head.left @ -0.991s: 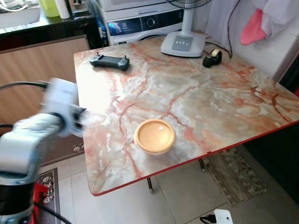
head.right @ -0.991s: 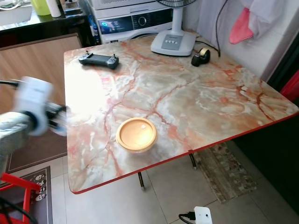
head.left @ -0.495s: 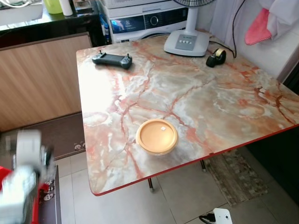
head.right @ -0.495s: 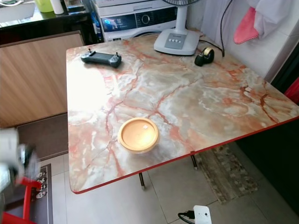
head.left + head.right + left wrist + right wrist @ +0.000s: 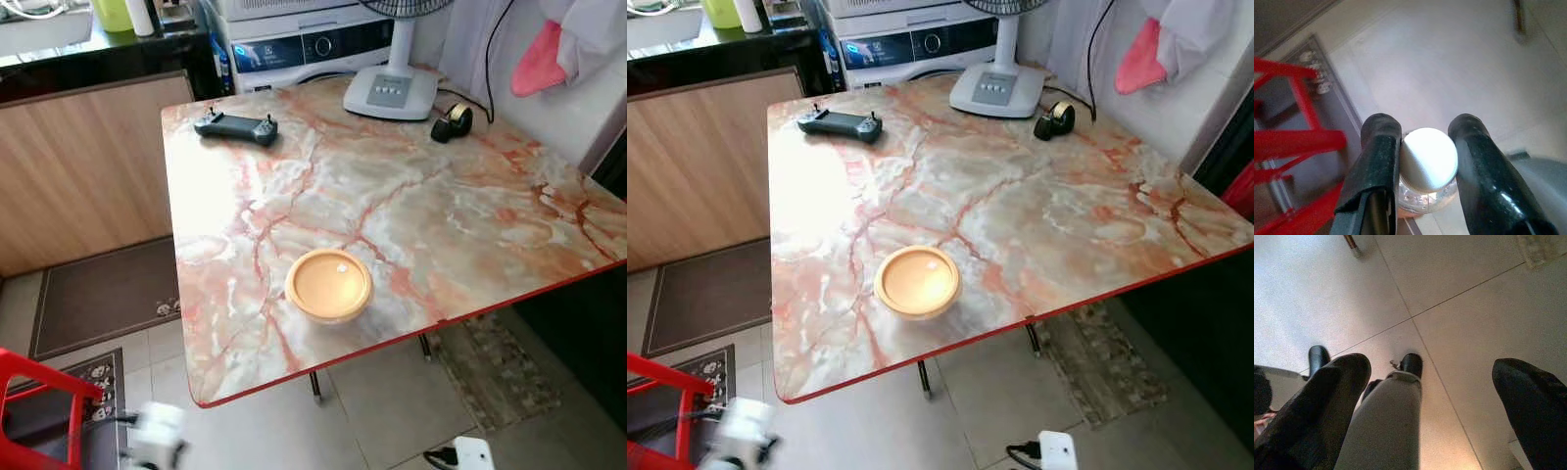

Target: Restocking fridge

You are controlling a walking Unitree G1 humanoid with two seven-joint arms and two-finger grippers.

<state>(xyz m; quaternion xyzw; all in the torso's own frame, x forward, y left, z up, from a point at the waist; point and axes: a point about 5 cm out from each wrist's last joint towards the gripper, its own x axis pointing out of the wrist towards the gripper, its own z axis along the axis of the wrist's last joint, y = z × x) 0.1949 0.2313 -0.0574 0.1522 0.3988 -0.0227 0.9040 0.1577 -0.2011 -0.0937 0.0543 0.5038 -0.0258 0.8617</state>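
My left gripper [image 5: 1422,128] is shut on a clear bottle with a white cap [image 5: 1429,159], its two black fingers pressing the neck from both sides. It hangs low over the tiled floor beside a red frame [image 5: 1298,142]. In the left eye view the left arm's end is a blurred white shape [image 5: 157,438] low down, in front of the table's near left corner. My right gripper [image 5: 1432,377] hangs open above the floor, nothing between its fingers; the robot's grey leg [image 5: 1388,426] lies below it.
A marble table [image 5: 470,206] with a red edge carries an orange round lidded container [image 5: 328,285], a black game controller [image 5: 233,127], a fan base [image 5: 390,91] and a tape dispenser [image 5: 451,121]. A wooden panel [image 5: 83,166], floor mats and the white end of my right arm surround it.
My left arm has dropped from table height at the left down to the floor near the red frame. The camera has shifted slightly; the things on the table stay put.
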